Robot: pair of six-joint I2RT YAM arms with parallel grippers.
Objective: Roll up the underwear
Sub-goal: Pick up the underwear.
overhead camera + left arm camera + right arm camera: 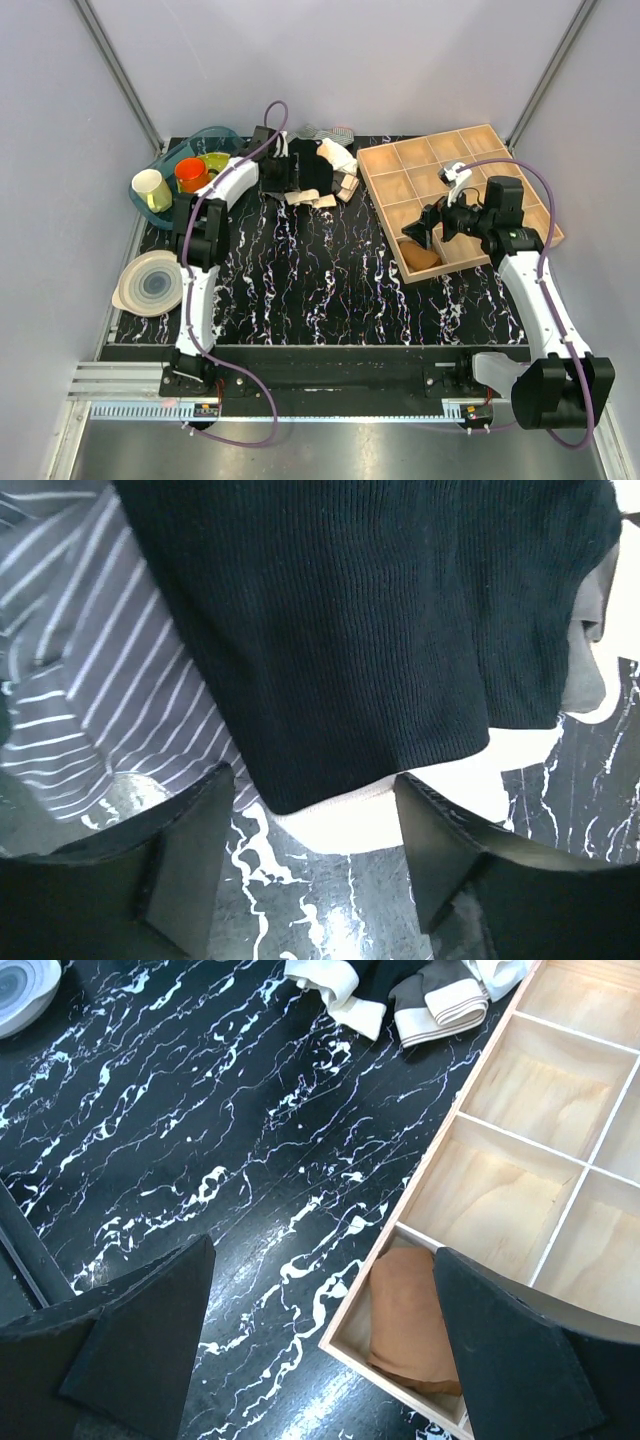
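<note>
Found underwear [300, 168] spread at far middle of surface [320, 280], left tool [312, 780] parted astride its near hem, nothing pinched, evidently poised to start the roll, right tool [322, 1250] parted, empty, held over tray [428, 1160] clear of work.

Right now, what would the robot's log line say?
left claw: open, at underwear hem | right claw: open, above tray corner | underwear: not rolled yet

Mid table [320, 290] open; underwear [303, 165] and cloth pile [337, 157] block far edge, wooden tray [415, 152] right, dishes [152, 190] left
</note>
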